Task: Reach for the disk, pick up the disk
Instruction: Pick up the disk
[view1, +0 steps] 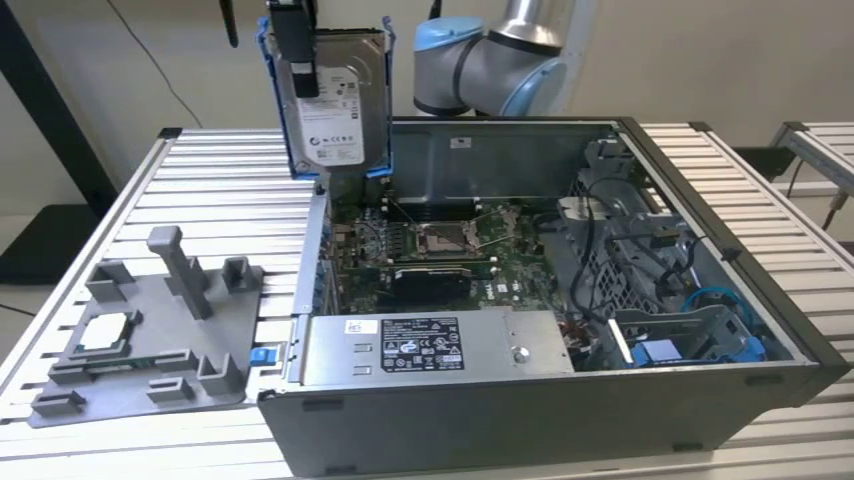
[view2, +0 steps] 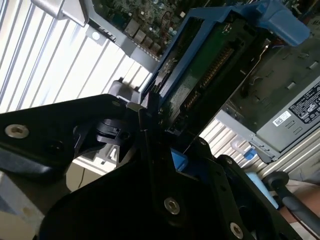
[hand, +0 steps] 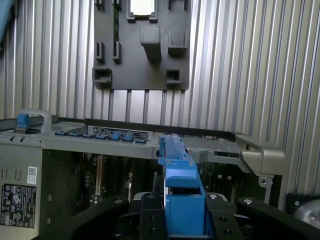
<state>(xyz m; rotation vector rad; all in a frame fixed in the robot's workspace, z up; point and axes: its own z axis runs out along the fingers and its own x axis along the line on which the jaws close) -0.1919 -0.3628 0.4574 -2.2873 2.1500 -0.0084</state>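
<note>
- At the exterior view's left, a grey holder (view1: 167, 345) with a square chip (view1: 107, 333) in it lies on the slatted table (view1: 227, 190).
- The gripper (view1: 304, 72) is clamped on the disk (view1: 340, 122), which hangs upright in the air above the back left corner of the open computer case (view1: 534, 430).
- The robot arm (view1: 497, 60) stands behind the case.

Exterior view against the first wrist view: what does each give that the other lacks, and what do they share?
Exterior view: the labelled face of the disk, held upright by the gripper, plus the joints of the arm. First wrist view: the disk edge-on, its blue bracket gripped from both sides. Shared: the open case, the grey fixture holding the chip, and the ribbed table.
</note>
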